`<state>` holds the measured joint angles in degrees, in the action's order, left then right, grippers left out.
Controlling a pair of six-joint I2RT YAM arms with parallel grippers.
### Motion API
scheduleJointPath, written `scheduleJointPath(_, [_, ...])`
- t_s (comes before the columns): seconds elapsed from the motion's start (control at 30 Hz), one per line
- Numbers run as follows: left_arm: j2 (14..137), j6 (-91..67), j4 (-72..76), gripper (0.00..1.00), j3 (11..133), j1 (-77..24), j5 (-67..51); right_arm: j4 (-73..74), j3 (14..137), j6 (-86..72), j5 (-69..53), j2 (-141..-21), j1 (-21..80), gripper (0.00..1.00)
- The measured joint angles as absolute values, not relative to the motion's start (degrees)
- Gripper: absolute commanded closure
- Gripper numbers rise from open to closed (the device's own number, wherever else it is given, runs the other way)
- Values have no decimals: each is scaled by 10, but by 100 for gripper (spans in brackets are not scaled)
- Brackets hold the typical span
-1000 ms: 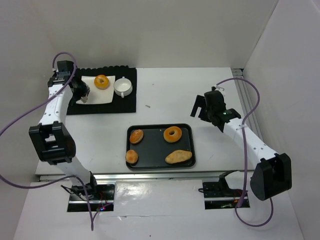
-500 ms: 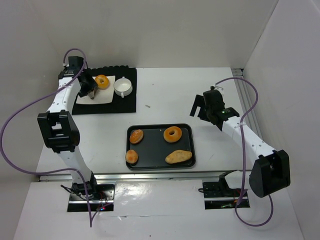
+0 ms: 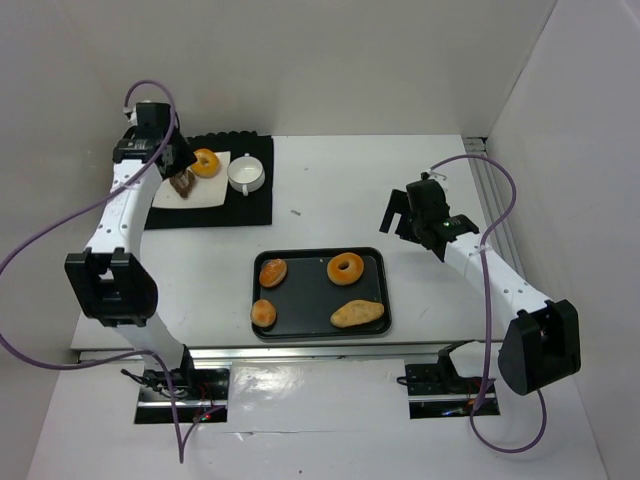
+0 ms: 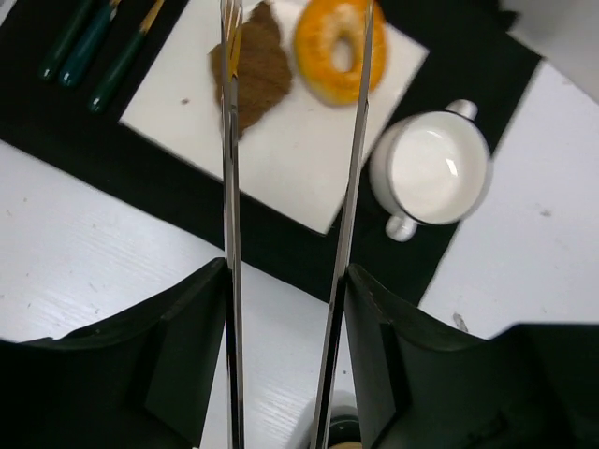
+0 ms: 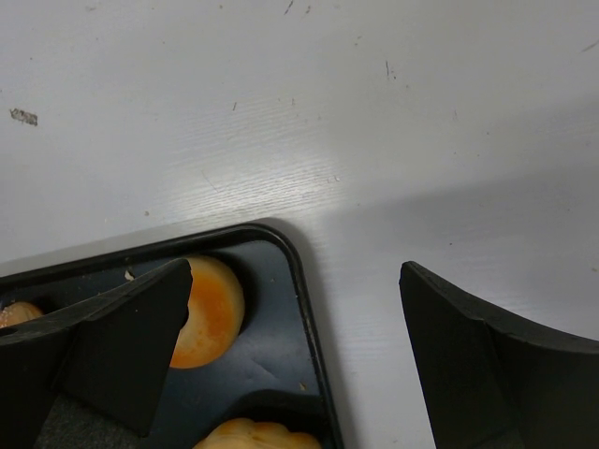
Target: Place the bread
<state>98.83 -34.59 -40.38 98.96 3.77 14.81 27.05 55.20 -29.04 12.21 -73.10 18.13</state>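
- The left gripper (image 4: 292,112) is hanging above the white plate (image 4: 309,168), its long tongs standing apart and gripping nothing.
- A brown bread slice (image 4: 255,67) is lying on the plate by the left tong, beside a doughnut (image 4: 339,49).
- Four pastries are waiting on the black tray (image 3: 320,330).
- The right gripper (image 5: 290,355) is idling open; whether more placing is left, I can't say.

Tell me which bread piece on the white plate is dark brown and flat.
The brown slice on the white plate's left side, beside the orange donut; the donut is ring-shaped and lighter.
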Motion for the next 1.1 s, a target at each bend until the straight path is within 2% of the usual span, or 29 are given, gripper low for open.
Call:
scheduleJointPath(0.13, [925, -311, -366, 40, 952, -43, 171, 270, 552, -291, 122, -731, 181, 1])
scheduleJointPath(0.27, [875, -270, -308, 40, 859, -119, 164, 270, 552, -291, 122, -730, 181, 1])
scheduleJointPath(0.47, [894, -237, -274, 40, 787, -161, 119, 270, 552, -291, 122, -728, 181, 1])
scheduleJointPath(0.7, [1089, -241, -249, 40, 949, -221, 123, 271, 551, -291, 128, -725, 181, 1])
scheduleJointPath(0.9, [1259, -241, -244, 31, 1082, -250, 138, 272, 551, -291, 135, -709, 181, 1])
scheduleJointPath(1.03, [1335, -240, -261, 23, 1155, -251, 133, 272, 550, -291, 140, -706, 181, 1])
scheduleJointPath(1.1, [1366, -239, -275, 22, 1192, -251, 129, 272, 550, -291, 143, -706, 181, 1])
